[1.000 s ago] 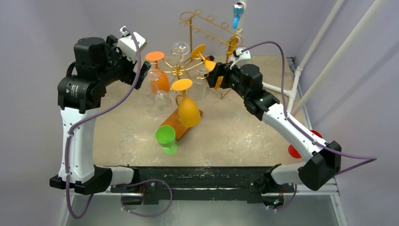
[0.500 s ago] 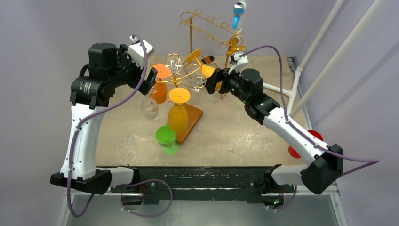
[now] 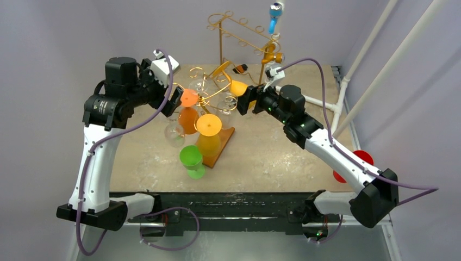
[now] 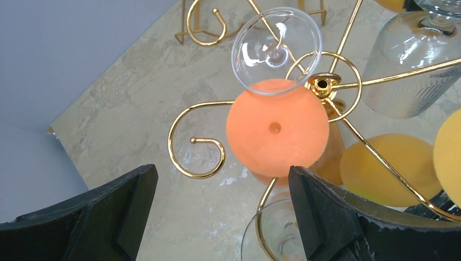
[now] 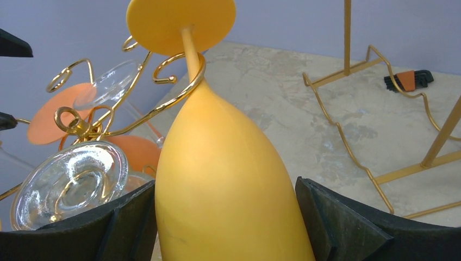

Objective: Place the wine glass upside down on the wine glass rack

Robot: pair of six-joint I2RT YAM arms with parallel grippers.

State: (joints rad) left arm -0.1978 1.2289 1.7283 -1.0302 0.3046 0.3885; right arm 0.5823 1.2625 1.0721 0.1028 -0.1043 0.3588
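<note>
The left end effector (image 4: 220,171) hovers with jaws wide and empty above an orange glass (image 4: 277,128) hanging bowl-down from the gold wine glass rack (image 4: 321,84), seemingly placed to steady the frame; at centre a green glass (image 3: 191,157) stands upright on the surface (image 3: 272,157); to the right, the yellow wine glass (image 5: 228,179) hangs inverted, stem caught in a hook, foot on top; the right end effector (image 5: 225,187) straddles its bowl, jaws spread, though whether they press it cannot be told.

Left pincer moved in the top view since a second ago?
Yes. The left pincer has shifted right and toward the near edge, closer to the green glass, which stayed put.
</note>
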